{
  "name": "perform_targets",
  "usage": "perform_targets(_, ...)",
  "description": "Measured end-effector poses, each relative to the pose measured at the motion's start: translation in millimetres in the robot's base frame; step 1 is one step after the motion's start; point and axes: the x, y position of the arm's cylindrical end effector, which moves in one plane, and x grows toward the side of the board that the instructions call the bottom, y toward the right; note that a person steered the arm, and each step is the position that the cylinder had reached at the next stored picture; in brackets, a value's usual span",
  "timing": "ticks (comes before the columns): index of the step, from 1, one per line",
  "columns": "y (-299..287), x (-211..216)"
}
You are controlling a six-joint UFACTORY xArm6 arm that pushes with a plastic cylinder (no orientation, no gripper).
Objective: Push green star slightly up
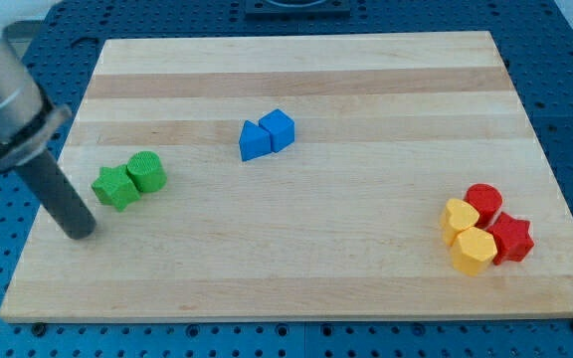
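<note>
Green star (114, 188) sits just right of and slightly above our tip (80, 233), touching the green cylinder (147, 171) up-right of it; tip's near the star, not touching, holding nothing. Push looks not started: we judge we need to get below the star, then nudge up. No readable labels or writing on the wooden board (306, 268).

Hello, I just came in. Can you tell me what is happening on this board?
I am a robot arm with a rod, and I push blocks on a wooden board. My tip is just left of and below the green star, not touching it. The star sits against a green cylinder. I am to push the star slightly up. Blue blocks sit mid-board; red and yellow blocks sit lower right.
</note>
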Motion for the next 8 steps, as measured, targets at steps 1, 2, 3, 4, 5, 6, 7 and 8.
perform_targets(1,25.3,-2.4)
perform_targets(2,16.7,-21.8)
perform_targets(3,-5.5,-35.1)
perform_targets(4,-11.5,-35.5)
perform_targets(5,-8.9,-33.9)
perform_targets(6,1.9,-32.0)
perform_targets(7,1.9,-33.9)
perform_targets(8,18.3,-23.1)
